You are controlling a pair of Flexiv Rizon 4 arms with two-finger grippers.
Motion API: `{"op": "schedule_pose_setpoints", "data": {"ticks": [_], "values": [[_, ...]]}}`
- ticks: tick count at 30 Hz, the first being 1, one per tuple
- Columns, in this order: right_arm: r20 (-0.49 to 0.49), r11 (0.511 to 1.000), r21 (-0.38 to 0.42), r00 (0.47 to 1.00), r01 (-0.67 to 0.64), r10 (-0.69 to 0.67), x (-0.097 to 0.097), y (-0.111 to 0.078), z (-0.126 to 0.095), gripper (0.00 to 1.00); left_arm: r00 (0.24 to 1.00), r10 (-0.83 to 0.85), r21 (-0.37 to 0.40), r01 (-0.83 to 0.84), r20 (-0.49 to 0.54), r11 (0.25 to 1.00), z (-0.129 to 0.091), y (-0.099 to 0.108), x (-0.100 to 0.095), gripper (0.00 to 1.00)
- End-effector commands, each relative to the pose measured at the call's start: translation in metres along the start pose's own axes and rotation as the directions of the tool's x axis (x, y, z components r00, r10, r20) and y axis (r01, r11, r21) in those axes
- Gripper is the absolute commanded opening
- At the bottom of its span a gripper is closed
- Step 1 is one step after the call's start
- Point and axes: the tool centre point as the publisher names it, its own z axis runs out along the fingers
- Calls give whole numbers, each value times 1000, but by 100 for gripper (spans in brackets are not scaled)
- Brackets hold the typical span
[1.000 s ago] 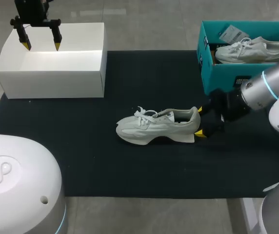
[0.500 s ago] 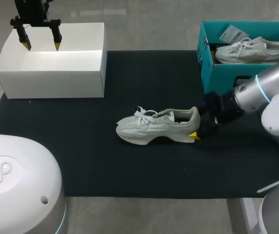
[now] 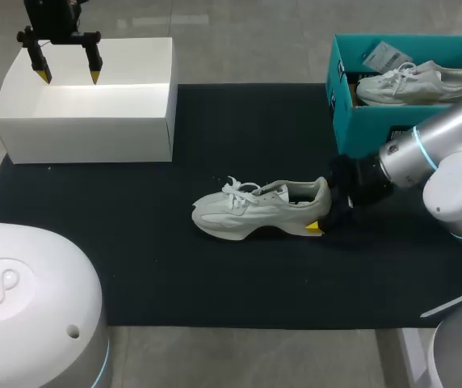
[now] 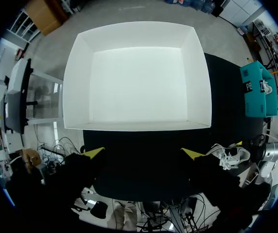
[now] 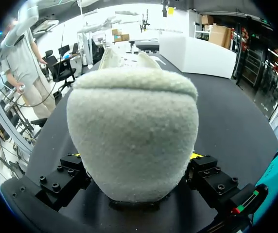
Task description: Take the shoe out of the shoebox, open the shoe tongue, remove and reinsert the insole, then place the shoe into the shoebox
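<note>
The shoe (image 3: 255, 210) is set on its sole at the black mat's (image 3: 215, 275) middle; its heel is straddled by the right gripper (image 3: 321, 207), though actual contact cannot be told; the left gripper (image 3: 68, 77) is held spread wide above the white shoebox (image 3: 94, 129) at the mat's far-left corner.

Right arm (image 3: 445, 158) is wearing a silver-grey rounded shell with a light-blue ring glowing at the joint – black wrist section. Right claw (image 5: 135, 158) is showing black finger blocks (image 5: 60, 183) studded with socket-head screws, plus a red-green marking. Left claw (image 3: 69, 76) is showing a black body and two black fingers ending in pointed yellow tips (image 4: 94, 152). Left arm base (image 3: 29, 307) is showing a white dome – embossed swirl mark, one small hole, blue ring.
</note>
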Motion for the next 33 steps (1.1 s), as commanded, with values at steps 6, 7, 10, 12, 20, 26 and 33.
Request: {"op": "schedule_pose_setpoints", "data": {"ticks": [6, 7, 10, 12, 20, 26, 33], "values": [[-31, 1000, -5, 1000, 3, -3, -5, 1, 12, 0, 1000, 0, -1, 0, 1, 1000, 0, 0, 0, 100], [-31, 1000, -5, 1000, 3, -3, -5, 1, 12, 0, 1000, 0, -1, 0, 1, 1000, 0, 0, 0, 100], [-31, 1000, -5, 1000, 3, -3, -5, 1, 12, 0, 1000, 0, -1, 0, 1, 1000, 0, 0, 0, 100], [-31, 1000, -5, 1000, 3, -3, -5, 1, 12, 0, 1000, 0, -1, 0, 1, 1000, 0, 0, 0, 100], [-31, 1000, -5, 1000, 3, -3, -5, 1, 12, 0, 1000, 0, -1, 0, 1, 1000, 0, 0, 0, 100], [-31, 1000, -5, 1000, 3, -3, -5, 1, 12, 0, 1000, 0, -1, 0, 1, 1000, 0, 0, 0, 100], [-31, 1000, -5, 1000, 3, -3, -5, 1, 12, 0, 1000, 0, -1, 0, 1, 1000, 0, 0, 0, 100]]}}
